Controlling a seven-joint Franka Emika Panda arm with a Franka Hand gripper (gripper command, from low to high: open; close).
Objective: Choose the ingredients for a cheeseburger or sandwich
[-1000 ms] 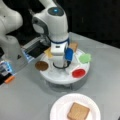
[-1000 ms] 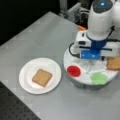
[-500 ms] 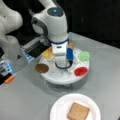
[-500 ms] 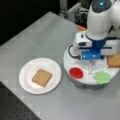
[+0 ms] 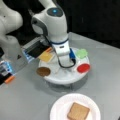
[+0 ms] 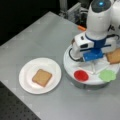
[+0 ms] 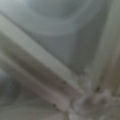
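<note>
One tan toast square (image 5: 78,111) (image 6: 41,77) lies on the white plate (image 5: 58,110) (image 6: 27,80). A second toast square (image 5: 46,56) (image 6: 115,55) sits in a compartment of the round white tray (image 5: 65,77) (image 6: 68,63). The dark brown patty (image 5: 43,71) lies in the tray section nearest a front view's left. My gripper (image 5: 60,68) (image 6: 92,67) hangs low over the tray's middle, its fingers hidden under the hand. The wrist view is filled by the tray's white dividers (image 7: 47,65) at close range, with no ingredient in it.
A red disc (image 5: 83,67) (image 6: 81,75) and a green leafy piece (image 5: 81,53) (image 6: 107,75) lie in other tray sections. Grey and black equipment (image 5: 35,48) stands behind the tray. A second white robot body (image 5: 10,32) rises at a front view's left.
The hand has turned a little over the tray's middle. The tray has turned with its food pieces, and the plate lies where it was.
</note>
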